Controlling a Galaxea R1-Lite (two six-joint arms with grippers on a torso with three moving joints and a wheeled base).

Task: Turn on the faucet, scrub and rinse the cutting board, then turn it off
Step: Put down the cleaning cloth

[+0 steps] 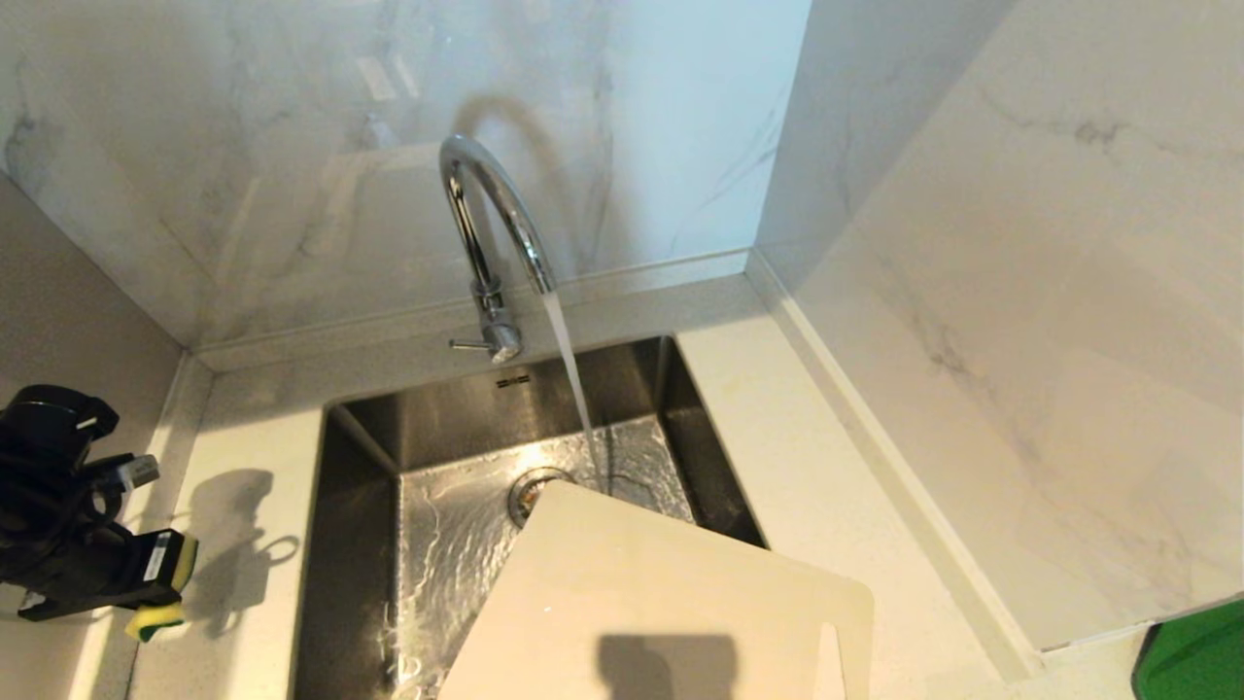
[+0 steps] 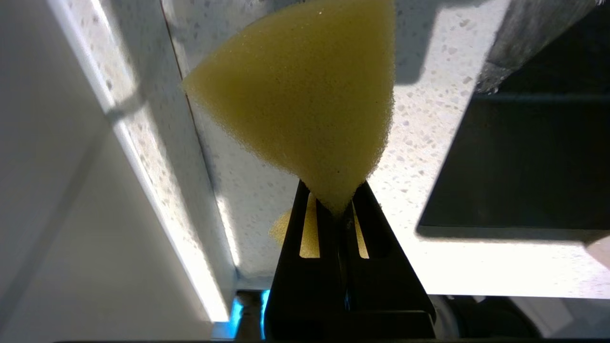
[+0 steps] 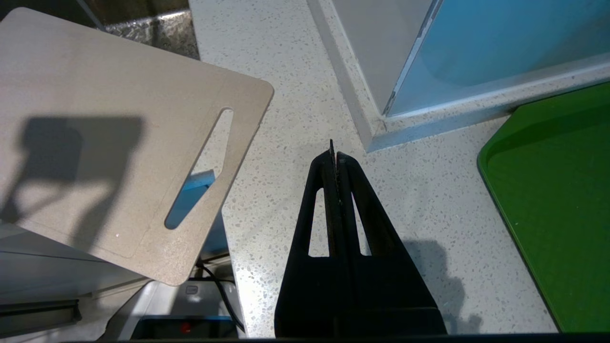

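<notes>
Water streams from the chrome faucet (image 1: 489,209) into the steel sink (image 1: 457,486); its small lever (image 1: 473,344) sticks out to the left of the base. The cream cutting board (image 1: 651,603) leans over the sink's front right corner, slot handle (image 3: 199,167) over the counter edge. My left gripper (image 1: 165,583) hovers above the counter left of the sink, shut on a yellow sponge (image 2: 305,105). The sponge (image 1: 160,614) bulges out beyond the fingertips. My right gripper (image 3: 334,155) is shut and empty above the counter, to the right of the board.
Marble walls close in the counter behind and to the right. A green tray (image 3: 557,200) lies on the counter at the far right, its corner (image 1: 1195,656) showing in the head view. Speckled white counter (image 1: 253,544) runs on both sides of the sink.
</notes>
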